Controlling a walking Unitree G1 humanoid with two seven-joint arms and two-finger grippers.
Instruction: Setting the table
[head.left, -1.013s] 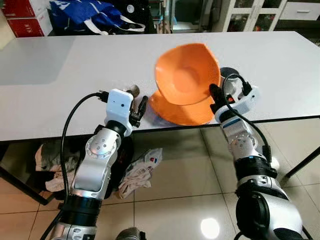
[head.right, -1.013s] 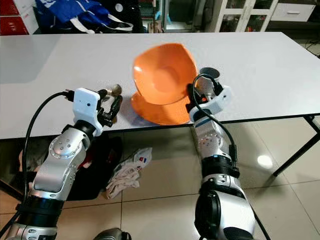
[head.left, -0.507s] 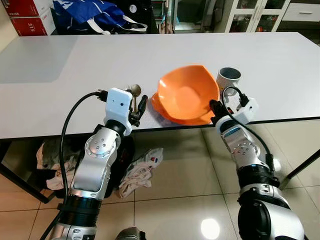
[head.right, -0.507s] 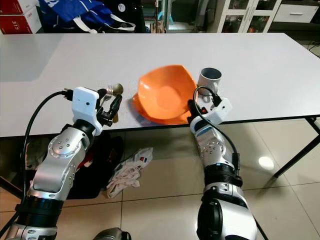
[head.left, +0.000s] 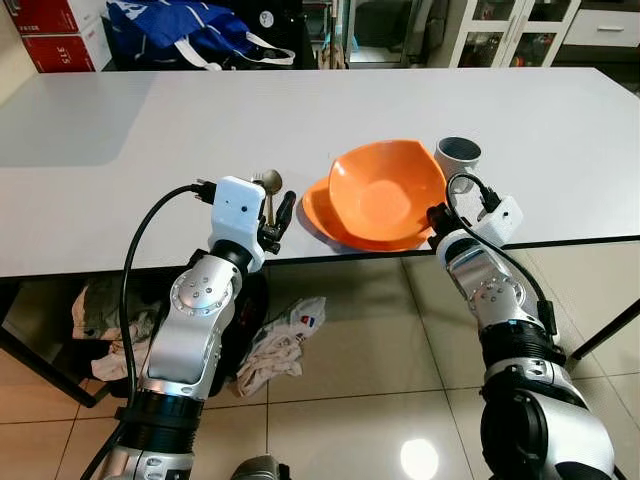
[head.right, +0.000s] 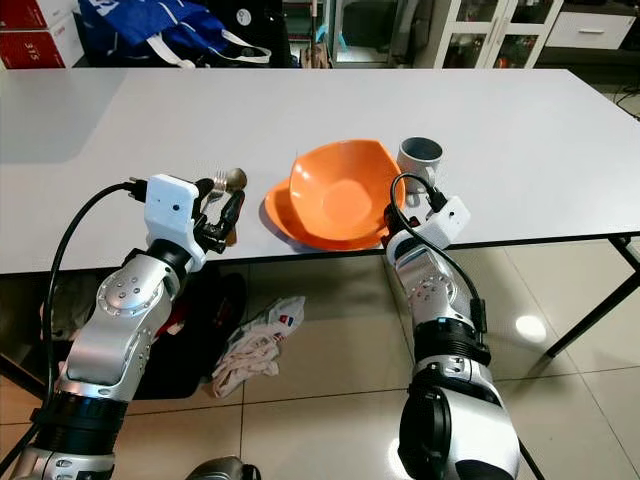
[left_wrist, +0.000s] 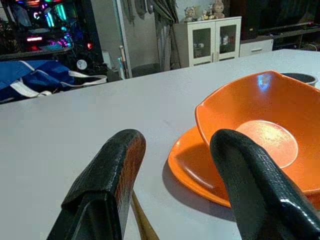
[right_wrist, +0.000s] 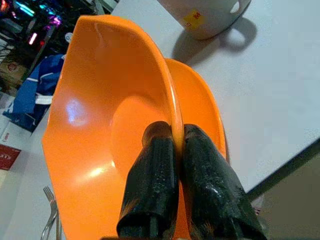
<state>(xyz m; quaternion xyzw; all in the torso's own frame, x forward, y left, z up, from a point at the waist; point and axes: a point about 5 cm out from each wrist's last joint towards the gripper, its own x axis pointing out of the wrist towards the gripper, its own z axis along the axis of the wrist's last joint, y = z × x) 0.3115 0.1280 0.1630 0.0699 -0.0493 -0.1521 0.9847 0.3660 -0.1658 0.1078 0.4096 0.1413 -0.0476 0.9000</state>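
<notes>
An orange bowl (head.left: 385, 195) hangs tilted on its side over an orange plate (head.left: 316, 215) near the white table's (head.left: 150, 140) front edge. My right gripper (head.left: 436, 218) is shut on the bowl's rim (right_wrist: 172, 107), one finger inside the bowl and one outside. A white mug (head.left: 458, 155) stands just behind that gripper. My left gripper (head.left: 275, 213) is open, low over the table to the left of the plate. A metal spoon (head.left: 268, 182) lies under it, its handle (left_wrist: 142, 225) showing between the fingers. A fork (right_wrist: 49, 220) lies beside the spoon.
A blue bag (head.left: 180, 25) and red boxes (head.left: 55, 45) sit beyond the table's far left. White cabinets (head.left: 500, 30) stand at the back right. Crumpled cloth (head.left: 285, 335) lies on the tiled floor under the table.
My right gripper has lowered the bowl from high and steeply tilted down toward the plate and drawn it slightly right. The left arm has stayed put.
</notes>
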